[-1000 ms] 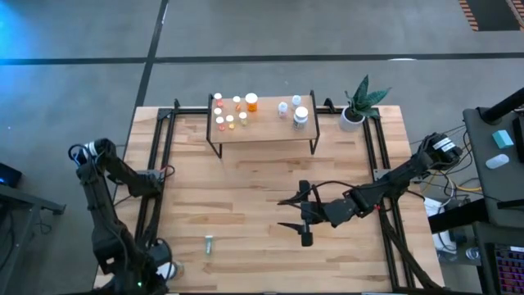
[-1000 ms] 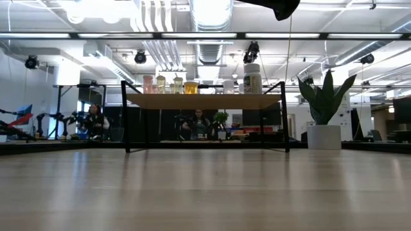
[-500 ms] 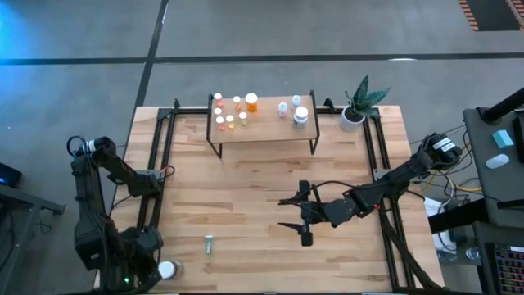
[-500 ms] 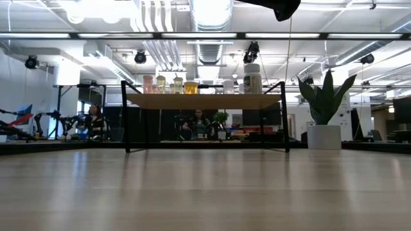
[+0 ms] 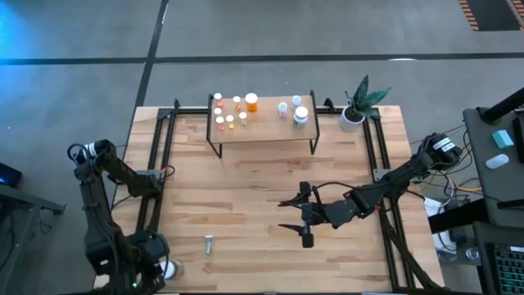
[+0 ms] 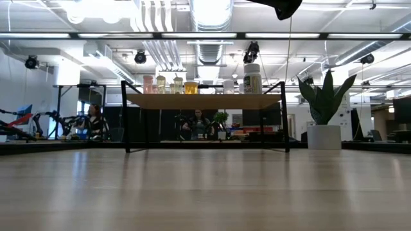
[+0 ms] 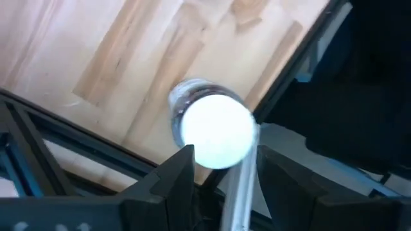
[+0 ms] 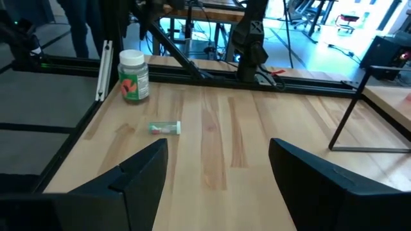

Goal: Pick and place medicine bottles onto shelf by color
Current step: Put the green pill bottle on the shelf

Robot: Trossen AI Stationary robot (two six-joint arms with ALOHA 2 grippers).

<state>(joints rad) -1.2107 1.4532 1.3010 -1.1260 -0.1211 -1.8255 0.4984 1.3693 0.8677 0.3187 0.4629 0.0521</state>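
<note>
Left gripper hovered over a white-capped bottle at the table's 7 o'clock corner, fingers apart and empty. Only the right wrist view showed its green-and-red label. A clear vial lay nearby. More bottles stood on the shelf at 12 o'clock. Right gripper hung wide at center.

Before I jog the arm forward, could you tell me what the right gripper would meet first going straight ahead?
The right gripper, open above bare tabletop, points towards the frame and arm on the table's left side; likely those first, though depth is unclear.
</note>
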